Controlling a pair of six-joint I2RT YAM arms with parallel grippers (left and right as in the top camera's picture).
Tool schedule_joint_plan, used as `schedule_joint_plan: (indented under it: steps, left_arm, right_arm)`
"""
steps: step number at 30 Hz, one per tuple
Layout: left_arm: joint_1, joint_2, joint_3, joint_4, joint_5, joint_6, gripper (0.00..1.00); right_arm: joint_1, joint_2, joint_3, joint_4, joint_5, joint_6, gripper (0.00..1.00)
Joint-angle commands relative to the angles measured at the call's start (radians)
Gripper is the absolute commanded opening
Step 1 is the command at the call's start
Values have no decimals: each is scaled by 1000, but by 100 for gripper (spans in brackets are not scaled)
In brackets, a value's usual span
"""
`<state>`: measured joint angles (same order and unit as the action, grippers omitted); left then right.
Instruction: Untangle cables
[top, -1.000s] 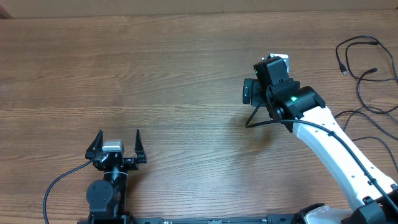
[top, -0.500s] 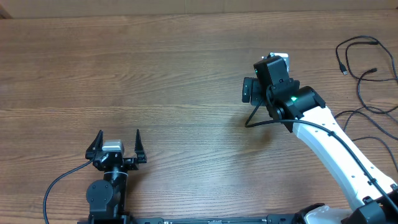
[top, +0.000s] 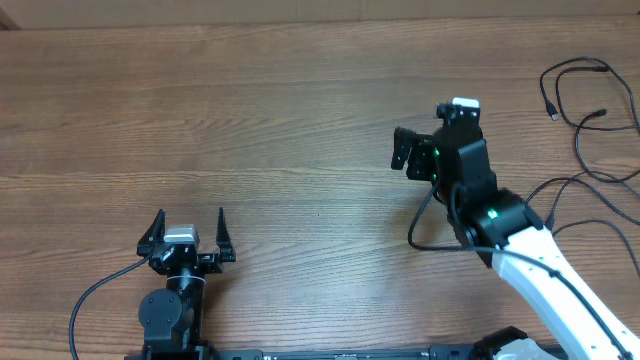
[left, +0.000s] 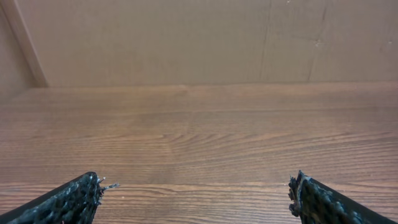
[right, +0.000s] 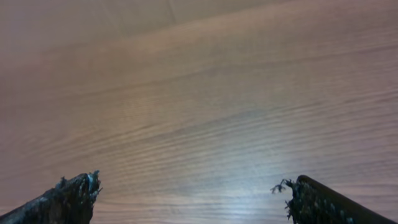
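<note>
Right gripper (right: 186, 190) and left gripper (top: 190, 224) gaped empty; cables (top: 588, 118) lay well off to the right gripper's right, where hasty raking might tighten knots.

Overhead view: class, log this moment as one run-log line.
cables: looped, far right of table, untouched | left jaws: open, empty | right jaws: open, empty, left of cables | untangling: no cable grasped yet

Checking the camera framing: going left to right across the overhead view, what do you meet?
First the left arm's black two-finger hand → right arm's black two-finger hand → thin black cables with small plugs at the right edge.
</note>
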<state>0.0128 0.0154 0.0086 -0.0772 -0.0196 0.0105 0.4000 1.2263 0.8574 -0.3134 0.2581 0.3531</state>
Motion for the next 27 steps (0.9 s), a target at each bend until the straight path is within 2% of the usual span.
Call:
schedule_joint_plan:
  steps: [1, 5, 13, 16, 27]
  left_arm:
    - [-7, -11, -4, 2, -10, 20, 100]
    - [-7, -11, -4, 2, -10, 20, 100]
    - [-7, -11, -4, 2, -10, 20, 100]
    - [-7, -11, -4, 2, -10, 20, 100]
    - [-7, -11, -4, 2, -10, 20, 99]
  right_arm:
    - [3, -86, -80, 65, 0, 18, 100]
    - [-24, -205, -200, 109, -2, 26, 100]
    - [-137, -433, -439, 181, -2, 199, 100]
    - [-162, -518, -522, 232, -10, 201, 100]
    - [-262, -793, -710, 234, -9, 200, 100]
